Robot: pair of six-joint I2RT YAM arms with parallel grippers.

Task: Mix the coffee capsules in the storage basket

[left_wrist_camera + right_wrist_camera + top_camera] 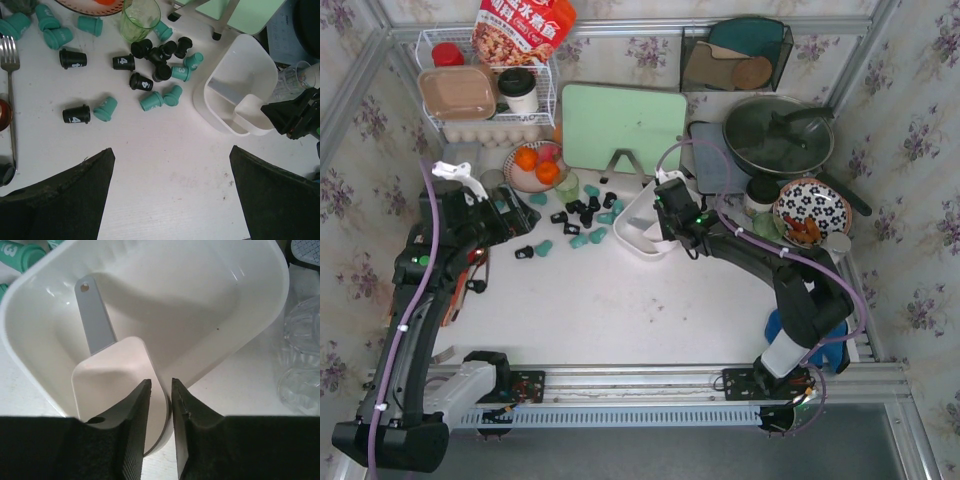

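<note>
Over on the right side of the surface point(620, 310), the right gripper point(667, 217) has its jaws squeezed narrow on the rim of the white scoop in the storage basket point(628, 238). From the right wrist view you can see the white wall of the scoop point(200, 290) pinched in the thin gap of that gripper point(161, 385). I honestly can't tell if the scoop is lifted or just resting at a tilt.

Only thing inside the basket is that white scoop point(115, 370) with a grey handle, lying against the near end. No pods in there at all.

The coffee capsules point(575, 208) are all loose on the surface just left of the basket, black and teal jumbled together, most tipped on their sides. The left wrist view shows the bunch point(141, 81) with a few stragglers further left, near a fork point(10, 55). A green cup point(140, 20) stands right behind them.

The left gripper point(502, 212) hangs above the left part of the surface, jaws spread wide point(170, 150) with nothing between them, well apart from the basket point(215, 105).
</note>
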